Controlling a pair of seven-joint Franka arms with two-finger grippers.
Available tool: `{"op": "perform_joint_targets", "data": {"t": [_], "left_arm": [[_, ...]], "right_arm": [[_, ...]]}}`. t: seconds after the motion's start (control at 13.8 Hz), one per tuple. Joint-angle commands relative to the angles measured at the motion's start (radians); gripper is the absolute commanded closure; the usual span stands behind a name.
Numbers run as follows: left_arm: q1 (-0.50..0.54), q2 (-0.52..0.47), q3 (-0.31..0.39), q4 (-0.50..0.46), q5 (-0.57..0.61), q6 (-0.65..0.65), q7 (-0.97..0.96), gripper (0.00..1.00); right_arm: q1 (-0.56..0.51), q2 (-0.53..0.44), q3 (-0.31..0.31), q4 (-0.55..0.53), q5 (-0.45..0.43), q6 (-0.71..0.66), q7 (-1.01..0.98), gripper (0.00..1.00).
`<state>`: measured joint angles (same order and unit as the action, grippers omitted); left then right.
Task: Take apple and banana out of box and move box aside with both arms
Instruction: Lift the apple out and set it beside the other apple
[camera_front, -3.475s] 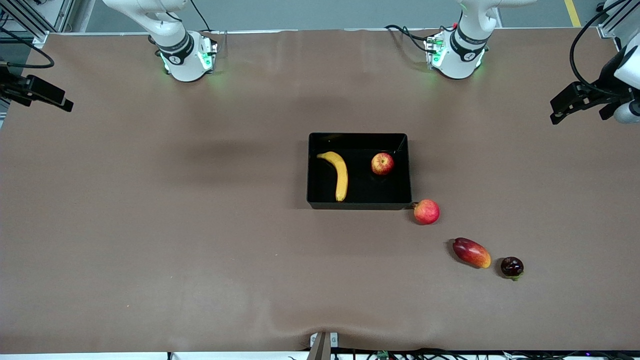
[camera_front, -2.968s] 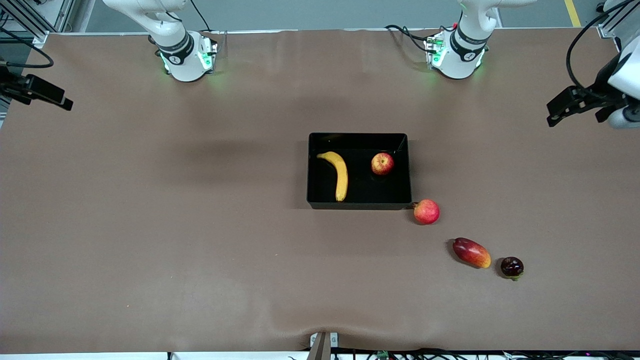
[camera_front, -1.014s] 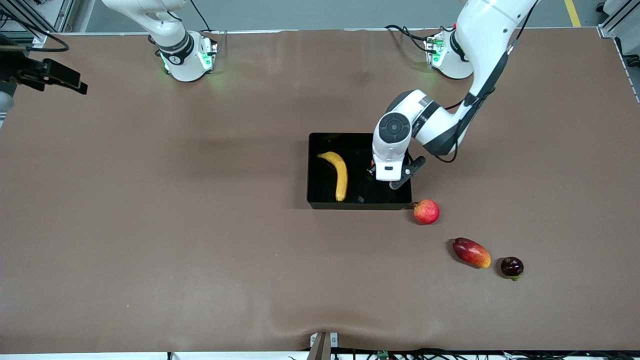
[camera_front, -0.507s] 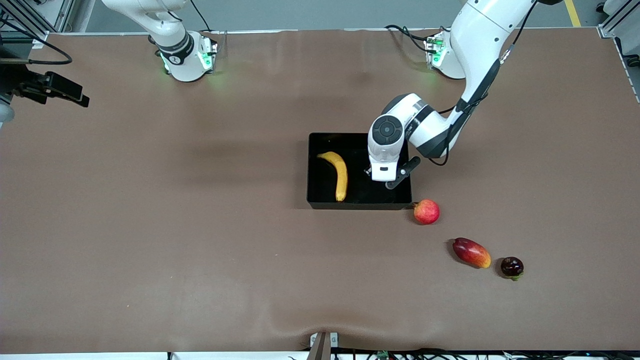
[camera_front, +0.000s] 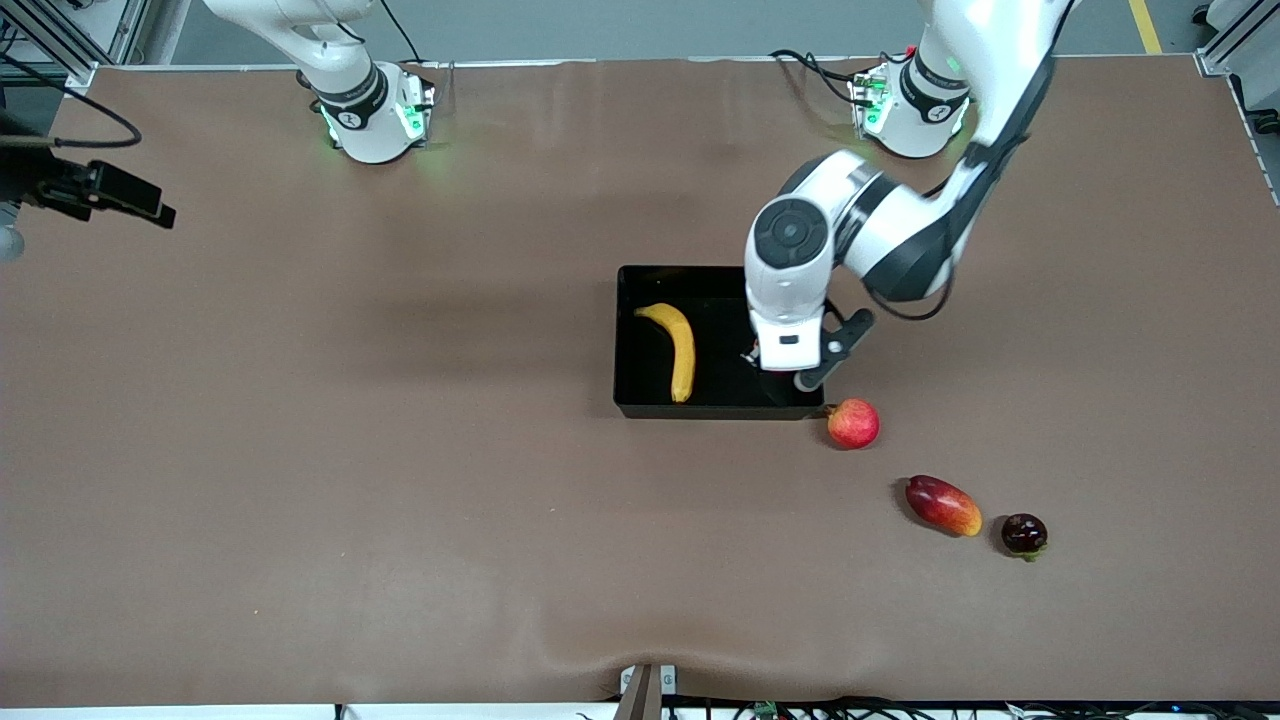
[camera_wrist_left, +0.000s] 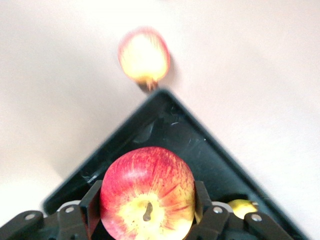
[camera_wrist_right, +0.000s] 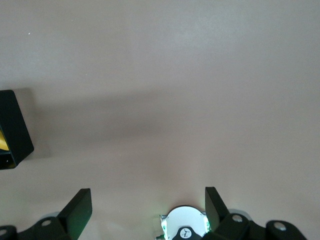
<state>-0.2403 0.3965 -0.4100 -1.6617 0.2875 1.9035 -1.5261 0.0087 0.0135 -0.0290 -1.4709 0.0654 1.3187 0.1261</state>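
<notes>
The black box (camera_front: 640, 370) sits mid-table with the banana (camera_front: 682, 350) lying in it. My left gripper (camera_front: 790, 362) hangs over the box's corner toward the left arm's end. In the left wrist view it (camera_wrist_left: 147, 192) is shut on the red apple with yellow blotches (camera_wrist_left: 145, 172), held up above the box's corner (camera_wrist_left: 165, 125). The front view hides the apple under the wrist. My right gripper (camera_front: 150, 210) waits open and empty above the table's edge at the right arm's end; the right wrist view shows its spread fingers (camera_wrist_right: 80, 207).
A round red-pink fruit (camera_front: 853, 423) lies just outside the box's near corner, also in the left wrist view (camera_wrist_left: 144, 54). A red-orange mango-like fruit (camera_front: 943, 505) and a dark purple fruit (camera_front: 1024, 534) lie nearer the camera. The box corner (camera_wrist_right: 15, 130) shows in the right wrist view.
The left arm swung in from the table's end to the box, took hold of the apple and has lifted it. The right gripper shifted slightly.
</notes>
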Motion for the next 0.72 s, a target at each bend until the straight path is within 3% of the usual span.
{"op": "perform_joint_targets", "data": {"t": [0.0, 0.36, 0.51, 0.65], "left_arm": [[0.096, -0.030, -0.007, 0.079, 0.002, -0.087, 0.131, 1.00], [0.379, -0.053, -0.006, -0.029, -0.025, -0.095, 0.486, 1.00], [0.476, -0.033, -0.007, -0.085, -0.025, -0.039, 0.562, 1.00], [0.510, -0.028, -0.006, -0.188, -0.025, 0.079, 0.584, 1.00]], "right_arm": [[-0.010, 0.011, 0.003, 0.020, -0.002, 0.013, 0.010, 0.00], [-0.010, 0.016, 0.004, 0.021, -0.001, 0.010, 0.010, 0.00], [-0.012, 0.016, 0.004, 0.023, 0.004, 0.005, 0.006, 0.00], [-0.007, 0.016, 0.004, 0.023, 0.014, 0.001, 0.009, 0.00]]}}
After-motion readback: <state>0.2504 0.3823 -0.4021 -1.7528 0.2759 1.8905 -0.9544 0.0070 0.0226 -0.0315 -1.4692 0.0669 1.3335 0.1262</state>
